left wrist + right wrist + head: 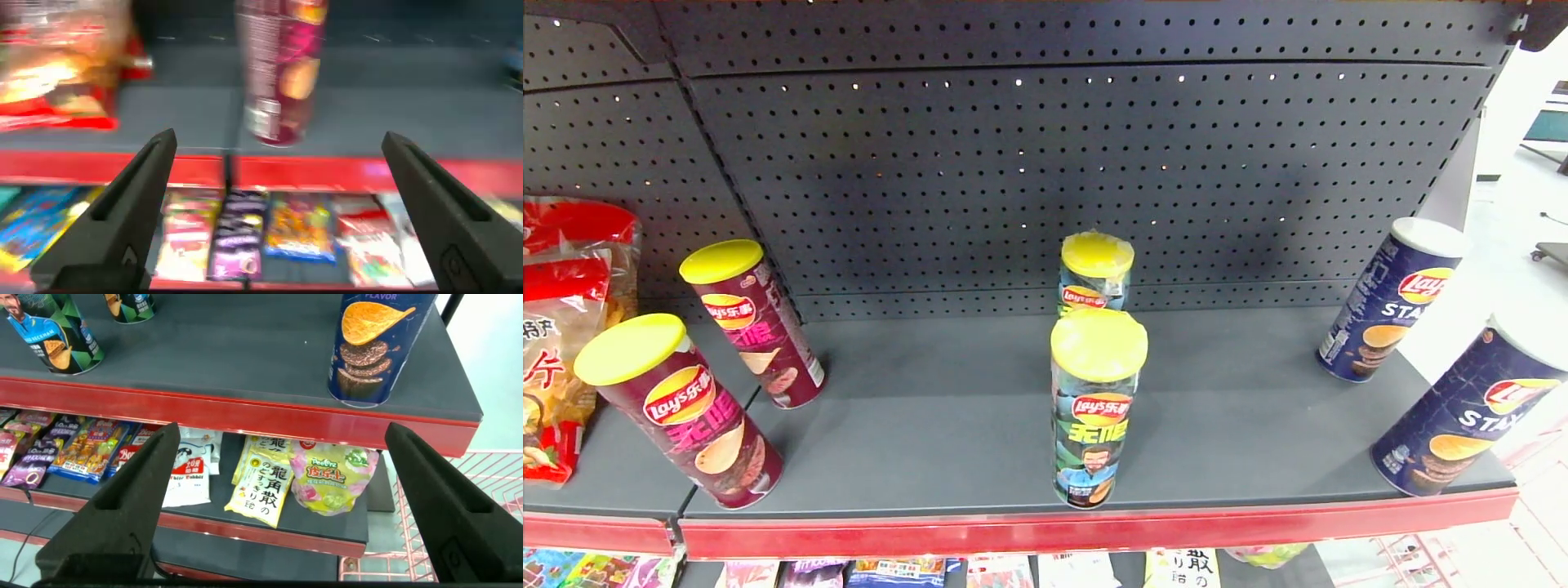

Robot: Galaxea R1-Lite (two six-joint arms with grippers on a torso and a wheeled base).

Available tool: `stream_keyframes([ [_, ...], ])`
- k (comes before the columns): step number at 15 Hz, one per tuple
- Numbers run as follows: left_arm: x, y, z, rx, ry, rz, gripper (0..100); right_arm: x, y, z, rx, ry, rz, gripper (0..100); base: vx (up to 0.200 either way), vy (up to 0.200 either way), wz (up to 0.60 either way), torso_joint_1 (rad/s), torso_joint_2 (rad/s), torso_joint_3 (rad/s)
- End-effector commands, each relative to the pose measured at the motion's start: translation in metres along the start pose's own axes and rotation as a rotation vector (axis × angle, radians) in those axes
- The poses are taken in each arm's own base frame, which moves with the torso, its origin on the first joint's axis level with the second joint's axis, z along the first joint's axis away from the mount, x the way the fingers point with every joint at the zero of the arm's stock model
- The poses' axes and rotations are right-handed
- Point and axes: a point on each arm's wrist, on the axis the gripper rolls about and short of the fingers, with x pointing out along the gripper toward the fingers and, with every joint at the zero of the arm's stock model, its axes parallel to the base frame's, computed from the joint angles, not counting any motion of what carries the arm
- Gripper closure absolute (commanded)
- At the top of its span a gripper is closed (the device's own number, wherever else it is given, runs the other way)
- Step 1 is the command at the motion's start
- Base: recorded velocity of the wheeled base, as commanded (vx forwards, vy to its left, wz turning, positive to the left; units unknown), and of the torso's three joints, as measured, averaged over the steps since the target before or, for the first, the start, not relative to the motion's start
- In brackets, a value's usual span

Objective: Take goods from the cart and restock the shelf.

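Gaping left gripper (278, 137); seemingly maroon can (278, 65).

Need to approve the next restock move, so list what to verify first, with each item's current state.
1. Left claw open and empty: ok.
2. Right claw open and empty: ok.
3. Bare shelf space between front purple can and front green can: ok.
4. Front blue can upright, inside the shelf edge: ok.
5. Next item to pick located: cannot tell.
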Motion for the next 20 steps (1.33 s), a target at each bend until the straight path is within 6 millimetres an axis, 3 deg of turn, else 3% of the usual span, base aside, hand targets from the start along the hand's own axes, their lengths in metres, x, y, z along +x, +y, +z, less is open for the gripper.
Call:
stream_keyframes([
  [1,0.0011,-0.0010,-0.0031,0.013,0.010,-0.042,0,0.0001,0.0000,0.0000,-0.002,0.001,0.002,0,0.000,0.000,0.00,0.000,0.00,0.000],
  [20,0.0023,-0.0017,-0.0082,-0.001,0.028,-0.072,0,0.0001,0.0000,0.0000,-0.001,0.001,0.005,0,0.000,0.000,0.00,0.000,0.00,0.000],
])
